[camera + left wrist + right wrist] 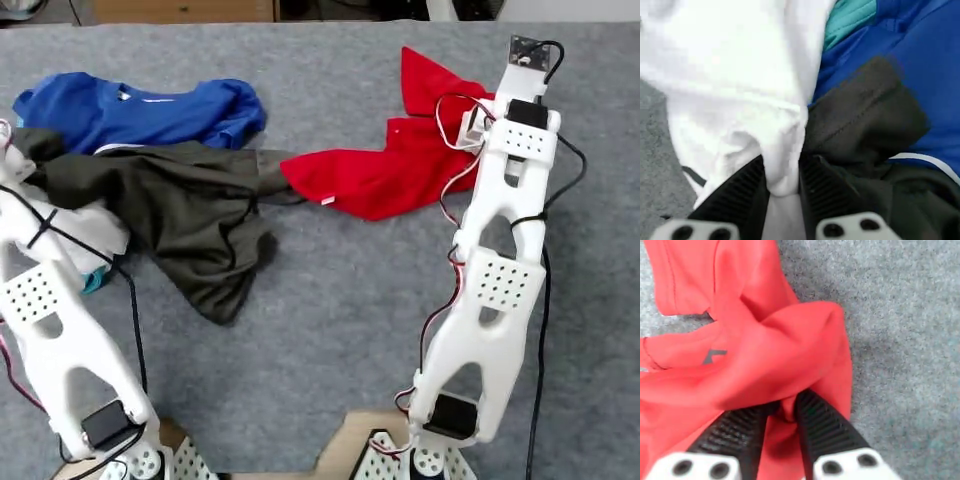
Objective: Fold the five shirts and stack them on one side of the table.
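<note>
A red shirt [400, 160] lies crumpled at the back right of the grey table. My right gripper [782, 415] is shut on a fold of the red shirt [765, 350]; its arm [500, 240] stretches over the shirt's right side. At the left, a dark olive shirt [180, 210] lies over a blue shirt [130, 108] and under a white shirt [85, 235], with a teal one [93, 281] peeking out. My left gripper [782, 182] is shut on a fold of the white shirt [730, 75], beside the olive shirt [865, 120], blue shirt [920, 65] and teal shirt [850, 17].
The grey cloth-covered table [330, 330] has bare room in the middle and front. The left arm [50, 330] runs along the left edge. Wooden arm mounts [350, 440] sit at the front edge.
</note>
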{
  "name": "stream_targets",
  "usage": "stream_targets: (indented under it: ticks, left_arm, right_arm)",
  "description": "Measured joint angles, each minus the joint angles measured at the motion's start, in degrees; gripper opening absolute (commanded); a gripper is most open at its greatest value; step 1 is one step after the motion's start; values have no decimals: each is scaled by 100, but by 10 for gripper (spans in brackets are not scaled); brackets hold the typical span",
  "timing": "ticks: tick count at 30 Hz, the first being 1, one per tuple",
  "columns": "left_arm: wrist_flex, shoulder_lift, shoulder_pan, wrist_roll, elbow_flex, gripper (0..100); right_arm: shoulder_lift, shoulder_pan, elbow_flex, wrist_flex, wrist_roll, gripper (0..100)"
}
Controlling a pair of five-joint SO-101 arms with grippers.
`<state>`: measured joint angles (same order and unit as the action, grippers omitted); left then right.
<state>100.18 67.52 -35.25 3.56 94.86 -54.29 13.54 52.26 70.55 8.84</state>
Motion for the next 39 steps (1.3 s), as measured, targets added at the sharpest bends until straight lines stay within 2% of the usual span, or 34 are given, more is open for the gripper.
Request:
stream_targets:
  ticks: [5, 11, 21, 24, 27, 32, 39]
  left_arm:
    - [0, -457, 1046, 0, 0, 195]
    - [0, -800, 2040, -9, -44, 208]
    - [-18, -484, 3297, -9, -2831, 200]
    - [-114, -229, 3305, -9, -2927, 138]
    - [-123, 0, 3270, -9, -2699, 12]
    - [-237, 105, 2734, -9, -1969, 21]
    - [-413, 211, 1134, -9, -695, 19]
  right_arm:
    - [0, 0, 0, 0, 0, 9]
    - [0, 0, 0, 0, 0, 9]
    - [0, 0, 0, -62, 0, 9]
    - [0, 0, 0, -62, 0, 9]
    - [0, 0, 0, -62, 0, 9]
    - [0, 0, 0, -62, 0, 9]
    - [0, 0, 0, -62, 0, 9]
